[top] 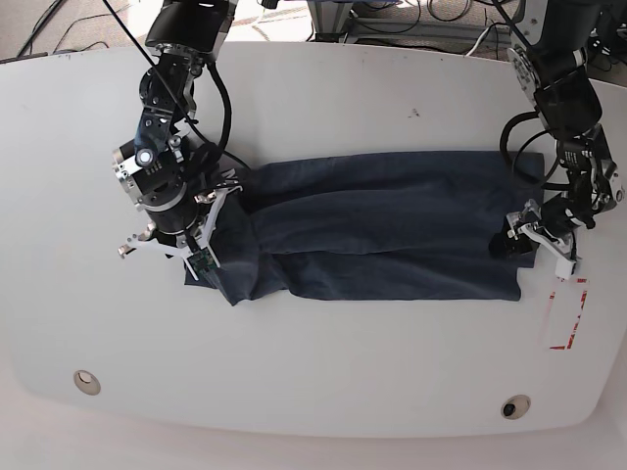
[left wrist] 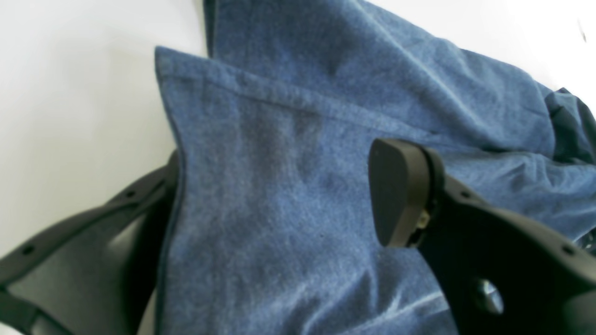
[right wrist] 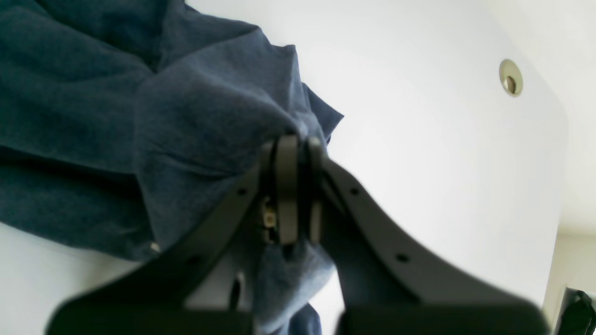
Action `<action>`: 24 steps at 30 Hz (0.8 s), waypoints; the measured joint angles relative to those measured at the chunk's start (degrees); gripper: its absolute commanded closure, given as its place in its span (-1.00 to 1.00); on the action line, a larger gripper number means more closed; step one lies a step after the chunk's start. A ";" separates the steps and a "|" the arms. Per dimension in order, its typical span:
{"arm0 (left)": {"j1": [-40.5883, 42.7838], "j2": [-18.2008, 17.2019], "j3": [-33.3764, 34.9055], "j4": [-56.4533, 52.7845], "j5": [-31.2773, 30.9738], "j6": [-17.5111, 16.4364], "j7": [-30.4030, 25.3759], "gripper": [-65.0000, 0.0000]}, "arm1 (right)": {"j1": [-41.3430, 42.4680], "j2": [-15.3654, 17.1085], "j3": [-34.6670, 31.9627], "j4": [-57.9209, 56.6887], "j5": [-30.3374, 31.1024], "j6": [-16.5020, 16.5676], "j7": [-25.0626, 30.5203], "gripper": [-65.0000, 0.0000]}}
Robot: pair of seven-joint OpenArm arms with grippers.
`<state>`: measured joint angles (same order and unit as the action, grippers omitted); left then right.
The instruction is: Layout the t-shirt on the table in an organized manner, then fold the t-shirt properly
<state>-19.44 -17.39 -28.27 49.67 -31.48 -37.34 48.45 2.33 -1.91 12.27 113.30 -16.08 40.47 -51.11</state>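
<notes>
The navy t-shirt (top: pixel 382 230) lies stretched across the middle of the white table (top: pixel 343 372), bunched at its left end. My right gripper (top: pixel 203 257) is at that bunched end, and its wrist view shows the right gripper (right wrist: pixel 298 144) shut on a fold of the t-shirt (right wrist: pixel 139 93). My left gripper (top: pixel 516 242) is at the cloth's right edge. In the left wrist view the left gripper (left wrist: pixel 279 186) stands open. One pad (left wrist: pixel 398 190) hovers over the t-shirt (left wrist: pixel 288 139), and the other finger (left wrist: pixel 93 232) is beside the hemmed edge, its tip hidden by cloth.
A red rectangle outline (top: pixel 568 318) is marked on the table just right of the shirt. Grommet holes sit near the front edge at the left (top: pixel 86 381) and the right (top: pixel 515 404); one grommet (right wrist: pixel 511 78) shows in the right wrist view. Cables lie beyond the far edge.
</notes>
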 measured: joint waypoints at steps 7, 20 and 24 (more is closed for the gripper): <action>-0.22 -0.07 0.00 0.00 0.13 0.00 0.13 -0.41 | 0.00 0.00 0.04 0.00 -0.02 0.00 0.00 1.00; 0.35 -1.18 -0.07 3.63 0.87 0.39 1.53 -0.41 | 0.00 0.00 0.00 0.00 -0.02 0.00 0.02 1.00; 0.37 -1.25 -0.07 7.19 0.79 0.39 2.91 -0.41 | 0.00 0.02 0.02 0.00 -0.04 0.00 0.00 1.00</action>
<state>-19.07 -18.63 -28.34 56.86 -30.70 -36.95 51.35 2.33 -1.89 12.29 113.30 -16.12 40.47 -51.11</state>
